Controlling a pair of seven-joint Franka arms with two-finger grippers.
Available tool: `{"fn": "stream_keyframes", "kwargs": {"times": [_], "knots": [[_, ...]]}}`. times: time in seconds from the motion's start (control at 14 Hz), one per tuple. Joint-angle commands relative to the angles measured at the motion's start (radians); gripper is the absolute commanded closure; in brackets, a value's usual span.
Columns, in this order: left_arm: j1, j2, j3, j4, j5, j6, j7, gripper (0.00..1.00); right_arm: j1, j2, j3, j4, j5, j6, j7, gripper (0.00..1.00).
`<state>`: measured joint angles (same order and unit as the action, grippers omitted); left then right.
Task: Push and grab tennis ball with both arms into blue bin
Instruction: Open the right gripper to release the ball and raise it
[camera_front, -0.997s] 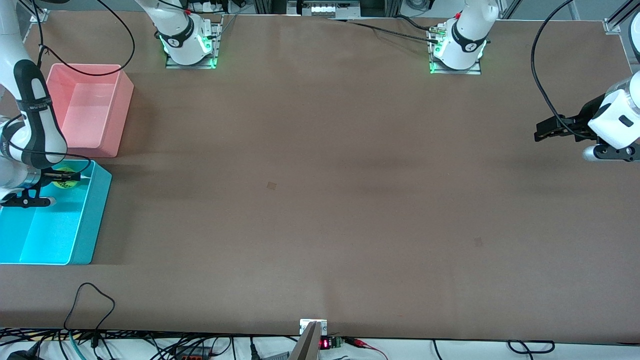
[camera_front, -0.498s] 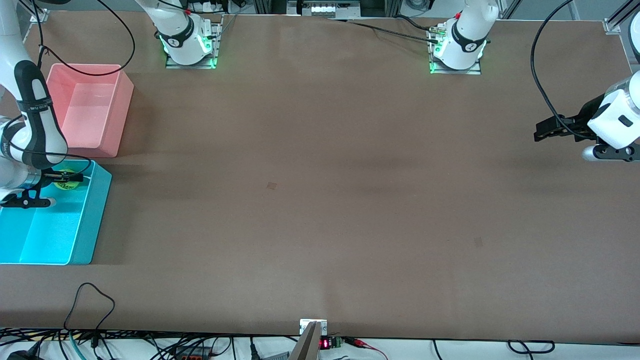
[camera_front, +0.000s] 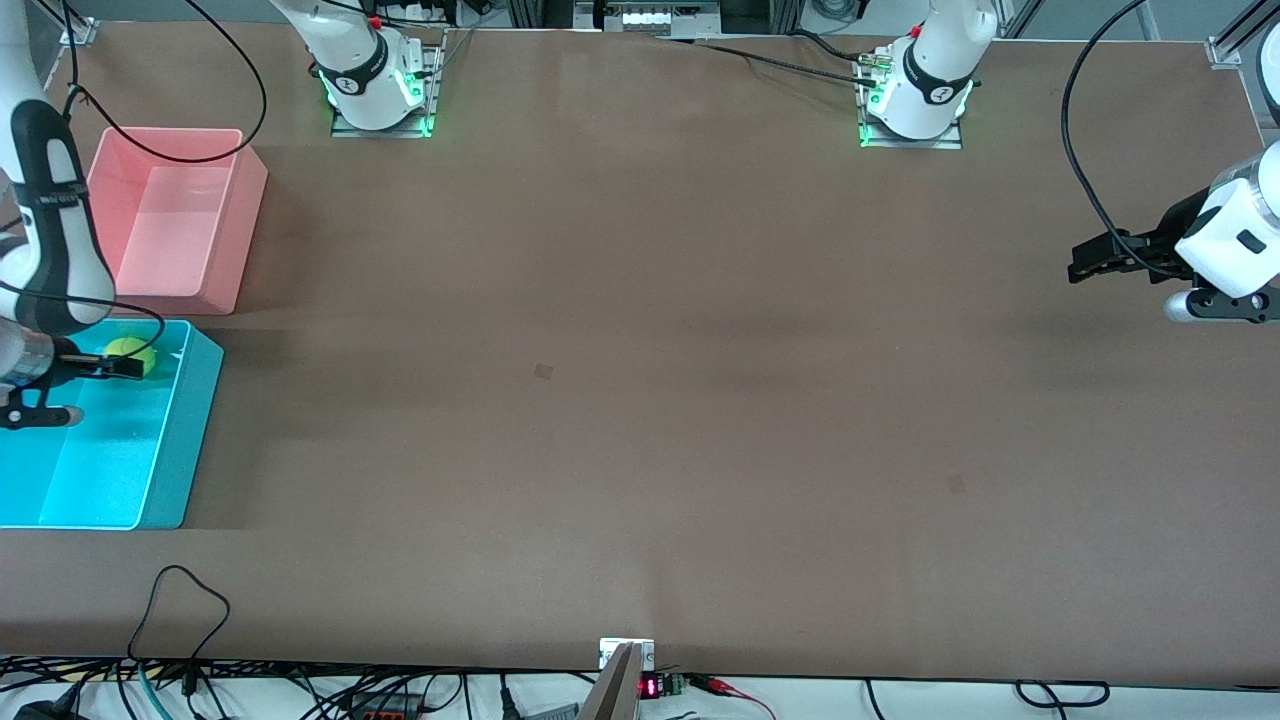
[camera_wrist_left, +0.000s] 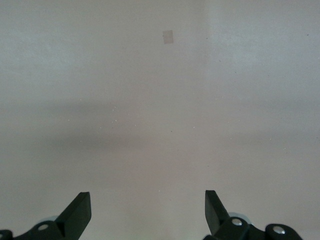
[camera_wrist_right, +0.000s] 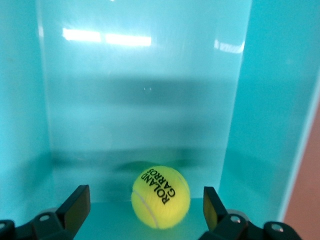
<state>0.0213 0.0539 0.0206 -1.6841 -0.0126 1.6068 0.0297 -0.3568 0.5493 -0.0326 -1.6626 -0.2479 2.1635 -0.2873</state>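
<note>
Hiding part of the blue bin (camera_front: 190, 430), the right arm (camera_front: 45, 250) leaves one end of the tub cut off at the front view's edge. The single tennis ball (camera_wrist_right: 160, 197) lies loose on the bin's floor, at the end farther from the front camera, its "ROLAND GARROS" lettering showing. The right gripper (camera_wrist_right: 145, 212) hangs over it, fingers spread wide, touching nothing. One pink bin (camera_front: 175, 215) stands beside the blue one. The left gripper (camera_wrist_left: 148, 212) waits, spread open, over the bare table (camera_front: 640, 400).
</note>
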Motion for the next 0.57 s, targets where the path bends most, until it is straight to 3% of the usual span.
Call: {"fn": "stream_keyframes", "kwargs": {"times": [0.0,0.21,0.5], "knots": [[-0.001,-0.008,-0.002,0.007,-0.001,-0.015,0.003,0.0,-0.001,-0.129,0.049,-0.003,-0.005,-0.106,-0.013,0.0],[-0.003,-0.008,-0.002,0.009,-0.001,-0.015,0.003,0.0,0.076,-0.257,0.08,0.041,0.001,-0.273,-0.003,0.0],[-0.003,-0.008,-0.002,0.009,0.005,-0.013,0.004,0.0,0.289,-0.397,0.079,0.079,0.134,-0.399,0.06,0.0]]}}
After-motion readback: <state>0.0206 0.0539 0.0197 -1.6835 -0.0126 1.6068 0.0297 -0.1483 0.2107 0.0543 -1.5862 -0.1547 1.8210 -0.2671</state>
